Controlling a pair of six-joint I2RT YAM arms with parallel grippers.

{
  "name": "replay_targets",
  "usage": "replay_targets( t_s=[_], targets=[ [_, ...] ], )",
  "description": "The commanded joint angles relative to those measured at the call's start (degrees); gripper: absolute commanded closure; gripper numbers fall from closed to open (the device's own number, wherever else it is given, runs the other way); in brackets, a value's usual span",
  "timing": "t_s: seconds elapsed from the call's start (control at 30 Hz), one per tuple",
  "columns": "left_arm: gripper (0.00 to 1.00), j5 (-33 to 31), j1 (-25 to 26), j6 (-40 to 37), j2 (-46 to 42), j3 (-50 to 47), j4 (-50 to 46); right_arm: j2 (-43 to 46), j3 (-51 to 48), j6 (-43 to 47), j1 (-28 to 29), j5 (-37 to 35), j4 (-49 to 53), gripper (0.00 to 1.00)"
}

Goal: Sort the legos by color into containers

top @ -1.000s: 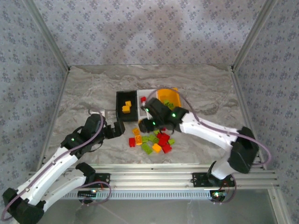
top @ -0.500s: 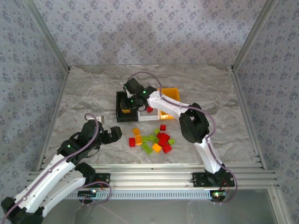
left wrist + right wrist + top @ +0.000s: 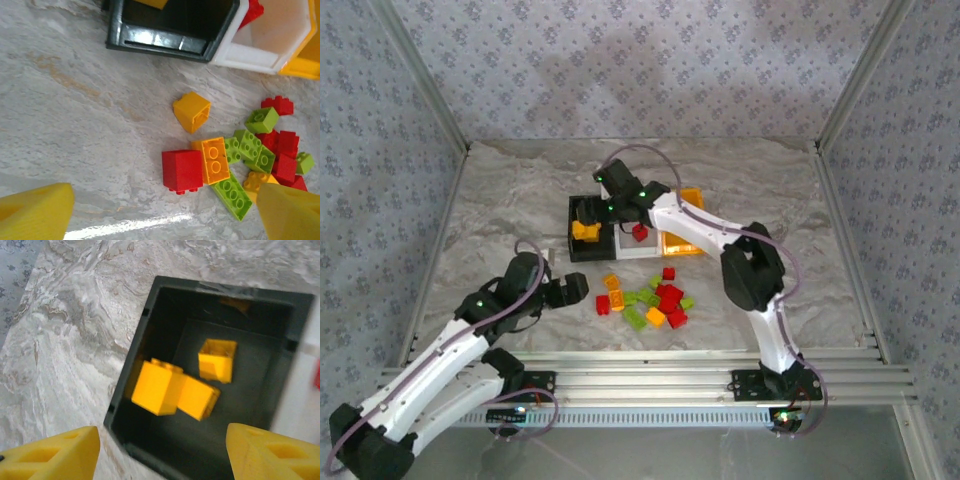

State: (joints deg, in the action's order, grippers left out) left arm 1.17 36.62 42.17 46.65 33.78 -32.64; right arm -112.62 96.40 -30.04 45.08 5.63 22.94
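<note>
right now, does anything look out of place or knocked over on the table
One orange-yellow brick lies tipped over, hollow underside showing, apart from the pile, between it and the black bin. Nothing else stands out.

1. Left arm point(image 3: 450, 350) lies low, running from its base at the bottom left up and to the right, forearm angled toward the middle.
2. Left gripper point(image 3: 576, 290) points off to the right. In the wrist view its yellow fingers point(image 3: 35, 212) sit far apart, with nothing between them.
3. Right arm point(image 3: 760, 300) rises from its base, folds at the elbow and reaches far left across the centre.
4. Right gripper point(image 3: 588, 215) hangs nose-down at the end of that reach, its yellow pads point(image 3: 270, 452) spread wide and gripping nothing.
</note>
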Motion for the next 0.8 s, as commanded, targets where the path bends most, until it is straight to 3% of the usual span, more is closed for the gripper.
replay_targets(
  t_s=[0.0,0.13,0.27,0.77],
  targets=[
    [0.19,1.9,3.5,-1.8,6.4,2.9,5.4,9.0,-8.0,-1.1,-0.5,-2.1,-4.1,0.31],
    [0.27,-0.4,8.7,-3.3,15.5,5.7,6.9,16.2,-16.5,-1.5,-1.3,-3.0,-5.0,0.30],
    [0.40,-1.4,9.4,-2.5,20.5,5.6,7.2,21.7,-22.9,-2.3,-2.2,-3.8,-6.1,0.30],
    [0.52,-1.3,9.3,-2.0,24.2,0.7,9.2,28.8,-30.4,-3.0,-4.9,-5.5,-6.8,0.30]
  ],
)
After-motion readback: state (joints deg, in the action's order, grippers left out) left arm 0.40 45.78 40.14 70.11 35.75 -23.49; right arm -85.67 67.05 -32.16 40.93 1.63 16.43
